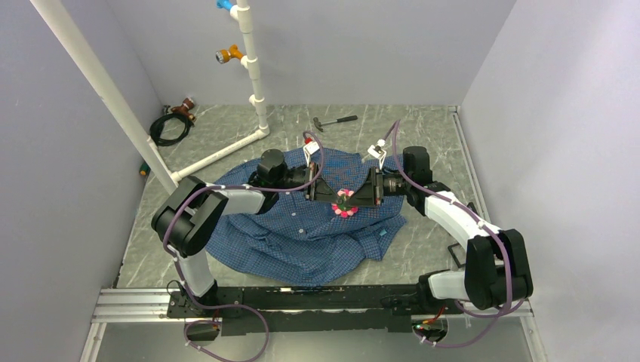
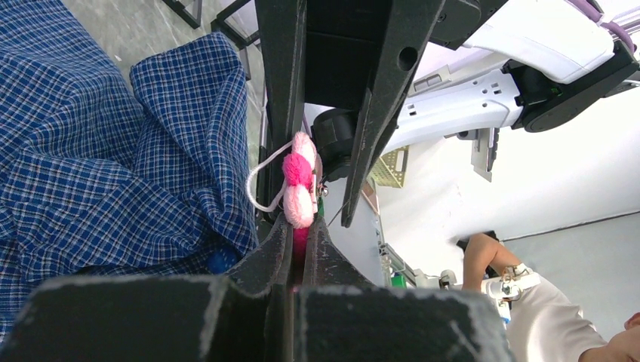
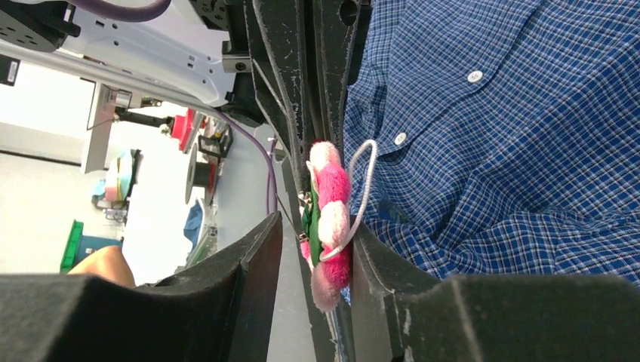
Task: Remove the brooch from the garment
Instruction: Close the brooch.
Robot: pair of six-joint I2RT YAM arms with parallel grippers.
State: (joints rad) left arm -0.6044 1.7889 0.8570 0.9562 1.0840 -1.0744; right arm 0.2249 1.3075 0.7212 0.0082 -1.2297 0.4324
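The brooch (image 1: 345, 204), a small pink flower-like piece with a green centre and a white loop, is held well above the blue checked shirt (image 1: 302, 226) spread on the table. My left gripper (image 1: 330, 194) reaches in from the left. In the left wrist view it (image 2: 299, 226) is shut on the lower edge of the brooch (image 2: 298, 181). My right gripper (image 1: 361, 197) comes in from the right. In the right wrist view it (image 3: 318, 225) is open with the brooch (image 3: 330, 219) between its fingers, against one finger (image 3: 370, 256). The shirt's white buttons (image 3: 475, 76) show there.
A white pipe frame (image 1: 249, 68) stands at the back left, with a slanted pipe (image 1: 98, 83). A hammer (image 1: 336, 121) lies behind the shirt. A black cable coil (image 1: 170, 128) lies at the far left. Grey walls enclose three sides.
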